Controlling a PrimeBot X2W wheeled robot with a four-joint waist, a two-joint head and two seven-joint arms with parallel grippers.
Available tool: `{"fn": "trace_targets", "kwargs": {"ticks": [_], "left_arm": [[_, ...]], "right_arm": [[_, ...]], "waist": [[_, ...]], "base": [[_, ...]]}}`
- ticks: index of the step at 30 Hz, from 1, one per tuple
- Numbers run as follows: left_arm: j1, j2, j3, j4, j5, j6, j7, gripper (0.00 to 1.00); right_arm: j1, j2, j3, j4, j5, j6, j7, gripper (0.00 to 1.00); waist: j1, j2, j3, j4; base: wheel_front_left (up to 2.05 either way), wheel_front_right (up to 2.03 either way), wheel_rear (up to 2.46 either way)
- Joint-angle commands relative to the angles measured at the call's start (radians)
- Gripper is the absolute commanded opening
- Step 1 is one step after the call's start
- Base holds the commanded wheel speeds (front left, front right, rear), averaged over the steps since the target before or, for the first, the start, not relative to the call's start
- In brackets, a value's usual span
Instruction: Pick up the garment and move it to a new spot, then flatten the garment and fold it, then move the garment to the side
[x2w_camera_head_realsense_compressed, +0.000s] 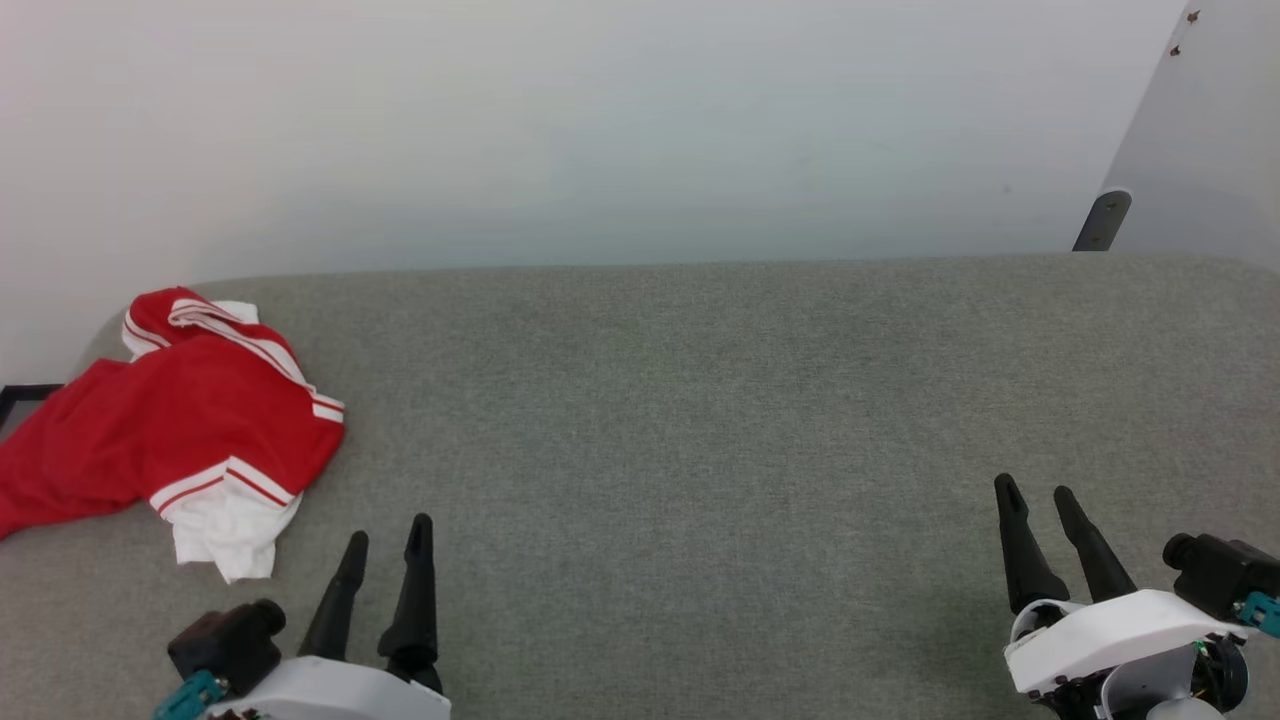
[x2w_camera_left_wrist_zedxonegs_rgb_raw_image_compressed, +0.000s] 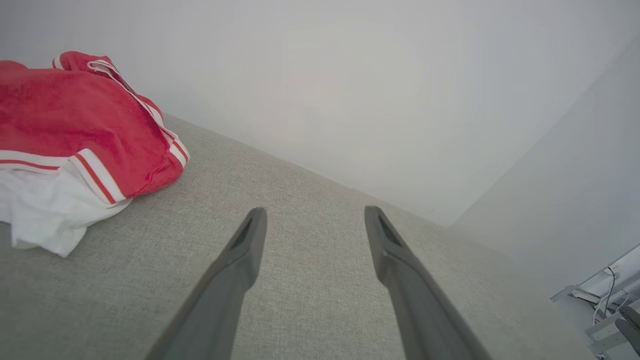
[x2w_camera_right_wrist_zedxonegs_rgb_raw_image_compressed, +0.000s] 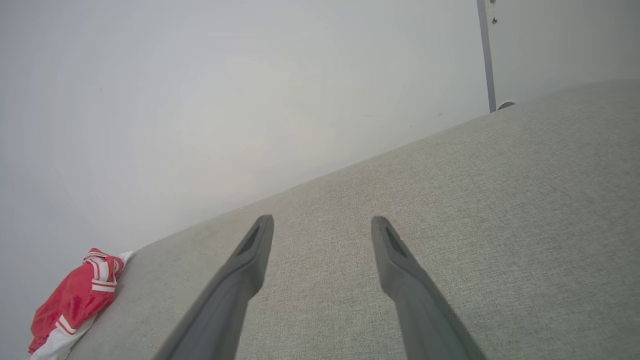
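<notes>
A: Where was the garment (x2w_camera_head_realsense_compressed: 190, 420)?

B: It lay in a crumpled heap on the far left of the grey cloth surface (x2w_camera_head_realsense_compressed: 700, 400), close to the pale wall (x2w_camera_head_realsense_compressed: 600, 130). It was mostly red, and a white sleeve with red and white stripes stuck out at the front.

A: Was anything holding it?

B: No. The left gripper (x2w_camera_head_realsense_compressed: 390, 530) was near it, a little to its right and closer to the robot, but not touching. Its two dark fingers were spread apart with nothing between them.

A: And the other one?

B: The right gripper (x2w_camera_head_realsense_compressed: 1034, 488) was far off on the right side of the grey surface, well apart from the garment. Its fingers were spread too, and it held nothing. Both pointed toward the wall.
</notes>
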Motion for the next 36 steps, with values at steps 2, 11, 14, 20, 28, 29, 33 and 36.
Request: {"fn": "trace_targets", "kwargs": {"ticks": [2, 11, 14, 20, 28, 29, 33, 36], "left_arm": [[-0.002, 0.002, 0.000, -0.015, 0.037, -0.009, -0.011, 1.00], [0.008, -0.004, -0.002, -0.030, 0.138, -0.018, -0.033, 1.00], [0.011, -0.006, -0.003, -0.033, 0.168, -0.020, -0.041, 1.00], [0.017, -0.011, -0.004, -0.041, 0.225, -0.025, -0.053, 1.00], [0.025, -0.014, -0.007, -0.052, 0.298, -0.032, -0.070, 1.00], [0.025, -0.014, -0.007, -0.053, 0.307, -0.033, -0.073, 1.00], [0.027, -0.014, -0.009, -0.057, 0.342, -0.034, -0.081, 1.00], [0.029, -0.015, -0.010, -0.060, 0.368, -0.035, -0.086, 1.00]], "right_arm": [[-0.017, -0.001, -0.001, -0.011, -0.038, 0.001, -0.008, 1.00], [-0.021, -0.005, -0.001, -0.015, -0.138, 0.001, -0.021, 1.00], [-0.023, -0.006, -0.001, -0.015, -0.169, 0.001, -0.026, 1.00], [-0.024, -0.005, -0.003, -0.016, -0.231, 0.001, -0.035, 1.00], [-0.023, -0.003, -0.004, -0.018, -0.310, 0.001, -0.045, 1.00], [-0.024, -0.003, -0.004, -0.018, -0.320, 0.001, -0.045, 1.00], [-0.026, -0.004, -0.001, -0.015, -0.355, 0.001, -0.052, 1.00], [-0.026, -0.004, 0.000, -0.014, -0.381, 0.001, -0.057, 1.00]], "waist": [[0.0000, -0.0001, -0.001, 0.000], [0.0000, -0.0001, -0.002, 0.001], [0.0000, -0.0001, -0.003, 0.002], [0.0000, -0.0001, -0.006, 0.002], [0.0000, -0.0001, -0.008, 0.003], [0.0000, -0.0001, -0.008, 0.004], [0.0000, -0.0001, -0.009, 0.004], [0.0000, -0.0001, -0.011, 0.004]], "base": [[0.00, 0.00, 0.00], [0.00, 0.00, 0.00], [0.00, 0.00, 0.00], [0.00, 0.00, 0.00], [0.00, 0.00, 0.00], [0.00, 0.00, 0.00], [0.00, 0.00, 0.00], [0.00, 0.00, 0.00]]}}
